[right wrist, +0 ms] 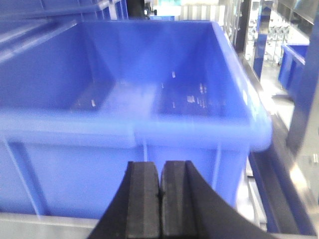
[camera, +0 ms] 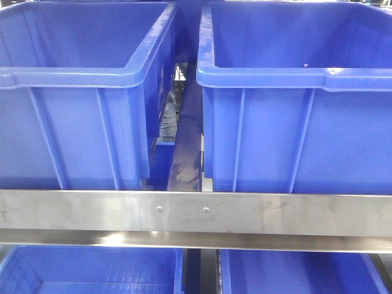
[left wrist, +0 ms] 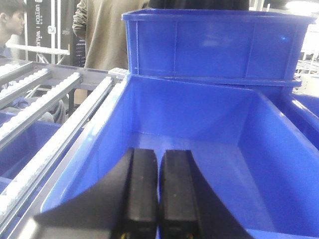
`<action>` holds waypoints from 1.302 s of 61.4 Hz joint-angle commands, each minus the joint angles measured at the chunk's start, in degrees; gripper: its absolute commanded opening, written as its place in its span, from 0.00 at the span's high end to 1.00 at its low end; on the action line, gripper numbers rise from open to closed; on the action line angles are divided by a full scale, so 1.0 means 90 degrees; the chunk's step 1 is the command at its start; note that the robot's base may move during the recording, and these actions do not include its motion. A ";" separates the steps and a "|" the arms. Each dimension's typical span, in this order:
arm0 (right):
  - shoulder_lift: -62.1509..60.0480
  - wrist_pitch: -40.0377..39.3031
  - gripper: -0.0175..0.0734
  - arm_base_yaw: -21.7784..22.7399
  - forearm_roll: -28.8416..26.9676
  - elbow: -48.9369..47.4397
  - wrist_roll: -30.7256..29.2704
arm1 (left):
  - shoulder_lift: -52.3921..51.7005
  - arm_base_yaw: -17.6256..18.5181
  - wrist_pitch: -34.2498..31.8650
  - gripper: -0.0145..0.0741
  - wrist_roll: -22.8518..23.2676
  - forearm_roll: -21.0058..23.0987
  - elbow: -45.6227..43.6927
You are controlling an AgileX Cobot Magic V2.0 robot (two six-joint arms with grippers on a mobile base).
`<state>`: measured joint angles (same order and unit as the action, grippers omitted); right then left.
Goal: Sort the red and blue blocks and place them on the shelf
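No red or blue block shows in any view. The shelf's brushed-steel front rail point(camera: 196, 212) with two small screws runs across the front view, with large blue bins above and below it. My left gripper point(left wrist: 159, 155) is shut with nothing between the pads, and sits over the near edge of a blue bin point(left wrist: 209, 149). My right gripper point(right wrist: 160, 167) is shut and empty, in front of the outer wall of another blue bin point(right wrist: 149, 109). Neither gripper shows in the front view.
Two large blue bins point(camera: 67, 92) point(camera: 294, 98) stand side by side on the upper tier with a narrow gap between them. Two more sit on the tier below point(camera: 92, 269). Roller tracks point(left wrist: 45, 114) run to the left. Another bin point(left wrist: 209, 42) is stacked behind. People stand beyond point(left wrist: 107, 30).
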<state>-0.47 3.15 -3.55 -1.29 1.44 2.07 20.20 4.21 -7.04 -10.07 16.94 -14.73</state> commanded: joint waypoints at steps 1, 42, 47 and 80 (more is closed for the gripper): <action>-0.0148 -0.0350 0.74 0.0090 -0.0027 -0.0113 -0.0066 | 0.0031 -0.0002 -0.0500 0.70 -0.0013 0.0039 -0.0191; -0.0142 -0.0842 0.74 0.0249 -0.0032 -0.0113 -0.0066 | 0.0055 -0.0002 -0.0500 0.70 -0.0013 0.0039 -0.0191; -0.0142 -0.0842 0.74 0.0249 -0.0032 -0.0113 -0.0066 | 0.0055 -0.0002 -0.0500 0.70 -0.0013 0.0039 -0.0191; -0.0142 -0.0842 0.74 0.0249 -0.0032 -0.0113 -0.0066 | 0.0055 -0.0002 -0.0500 0.70 -0.0013 0.0039 -0.0191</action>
<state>-0.60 1.07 -1.57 -1.38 1.52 2.07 20.20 4.21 -7.04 -10.07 16.94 -14.73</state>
